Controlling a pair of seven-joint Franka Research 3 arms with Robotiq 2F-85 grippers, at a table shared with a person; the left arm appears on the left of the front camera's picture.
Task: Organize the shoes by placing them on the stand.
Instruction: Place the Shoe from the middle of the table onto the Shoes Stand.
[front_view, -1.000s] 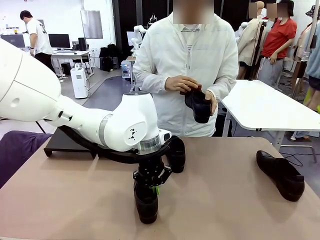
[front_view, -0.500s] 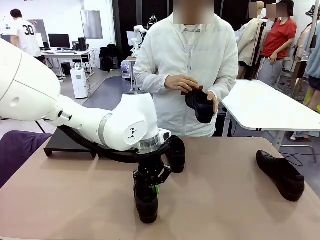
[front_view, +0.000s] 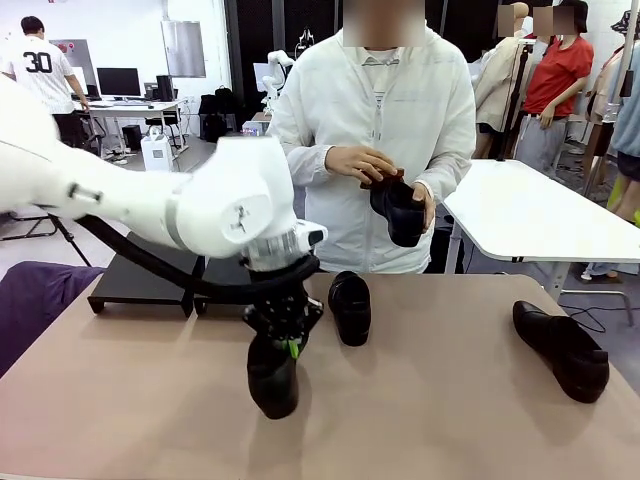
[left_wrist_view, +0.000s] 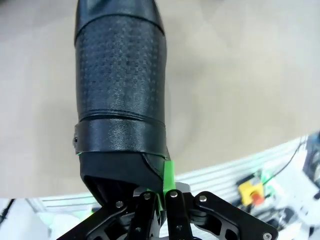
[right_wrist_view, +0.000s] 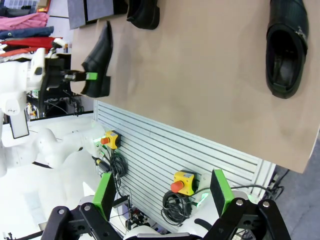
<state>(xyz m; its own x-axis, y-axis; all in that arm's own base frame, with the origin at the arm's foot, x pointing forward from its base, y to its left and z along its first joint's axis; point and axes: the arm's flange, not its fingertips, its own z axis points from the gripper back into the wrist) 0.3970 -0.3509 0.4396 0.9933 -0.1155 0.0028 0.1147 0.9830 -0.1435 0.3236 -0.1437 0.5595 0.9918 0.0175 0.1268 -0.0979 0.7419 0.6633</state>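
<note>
My left gripper (front_view: 287, 343) is shut on the side rim of a black shoe (front_view: 272, 376), which hangs sole-down just above the table near its front. In the left wrist view the green pads (left_wrist_view: 169, 172) pinch the shoe's (left_wrist_view: 120, 95) side wall. A second shoe (front_view: 349, 307) lies at the table's middle and a third shoe (front_view: 560, 348) at the right. The person holds another shoe (front_view: 398, 210) in both hands. The black stand (front_view: 140, 283) sits at the far left. My right gripper (right_wrist_view: 161, 192) is open and off the table's edge, looking at the third shoe (right_wrist_view: 286, 50).
A purple cloth (front_view: 35, 300) lies at the left edge beside the stand. The person stands at the far side. A white table (front_view: 540, 215) is behind on the right. Emergency-stop boxes (right_wrist_view: 182, 182) and cables hang on the slatted panel below the table's front.
My left arm has risen and swung left, lifting the shoe off the table. The middle shoe is now uncovered. The person still holds their shoe.
</note>
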